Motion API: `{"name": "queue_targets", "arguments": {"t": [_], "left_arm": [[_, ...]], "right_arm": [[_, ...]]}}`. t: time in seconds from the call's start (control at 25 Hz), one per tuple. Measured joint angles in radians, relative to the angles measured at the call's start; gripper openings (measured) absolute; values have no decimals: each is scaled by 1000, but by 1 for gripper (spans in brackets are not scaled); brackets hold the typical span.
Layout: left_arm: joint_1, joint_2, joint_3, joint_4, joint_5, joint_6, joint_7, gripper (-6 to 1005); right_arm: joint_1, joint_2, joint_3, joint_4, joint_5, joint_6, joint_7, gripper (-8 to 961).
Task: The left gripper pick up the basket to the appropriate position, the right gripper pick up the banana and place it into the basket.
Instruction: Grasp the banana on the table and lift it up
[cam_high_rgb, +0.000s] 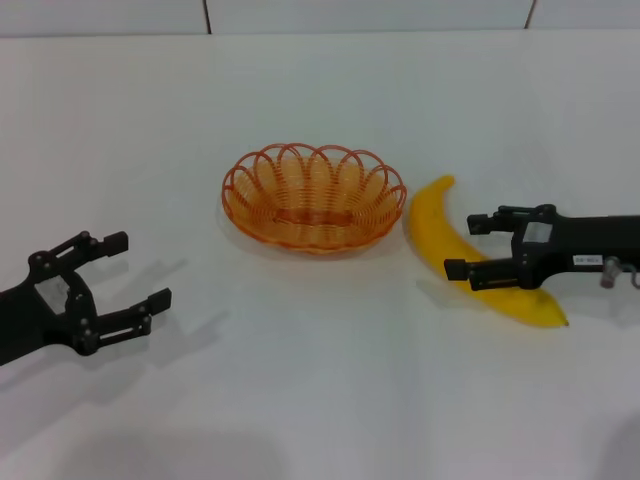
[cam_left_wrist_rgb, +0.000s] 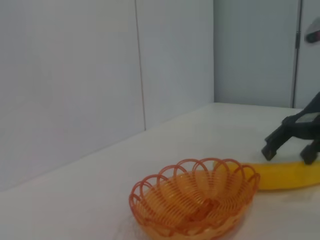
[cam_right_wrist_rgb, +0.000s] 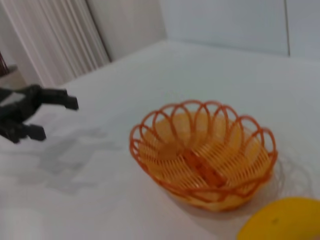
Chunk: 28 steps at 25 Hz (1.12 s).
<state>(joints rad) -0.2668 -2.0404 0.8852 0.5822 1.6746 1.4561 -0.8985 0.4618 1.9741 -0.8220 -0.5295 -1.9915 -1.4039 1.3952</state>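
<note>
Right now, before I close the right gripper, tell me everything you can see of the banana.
The banana is a single smooth, bright yellow curved fruit, plastic-looking, lying flat on the white table just to the robot's right of the orange wire basket. One end sits close beside the basket rim; whether they touch cannot be told. It curves toward the robot, its other end nearest. The right gripper is open, its fingers still above the banana's near half. The banana is not in the basket.

The orange wire basket (cam_high_rgb: 314, 197) sits upright and empty, with the yellow banana (cam_high_rgb: 470, 252) lying just beside it.
</note>
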Motion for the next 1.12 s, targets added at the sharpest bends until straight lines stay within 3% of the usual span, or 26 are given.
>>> {"name": "queue_targets", "arguments": {"t": [0.16, 0.28, 1.08, 1.12], "left_arm": [[-9, -1, 0, -11, 2, 0, 0, 893], [-10, -1, 0, -14, 3, 5, 0, 893], [-9, -1, 0, -27, -9, 16, 19, 893], [-8, -1, 0, -27, -9, 20, 19, 893]], "right_arm": [[3, 26, -27, -73, -72, 48, 111, 893], [6, 33, -34, -94, -93, 50, 148, 892], [13, 35, -71, -102, -124, 68, 187, 891], [15, 36, -76, -104, -131, 68, 190, 856]]}}
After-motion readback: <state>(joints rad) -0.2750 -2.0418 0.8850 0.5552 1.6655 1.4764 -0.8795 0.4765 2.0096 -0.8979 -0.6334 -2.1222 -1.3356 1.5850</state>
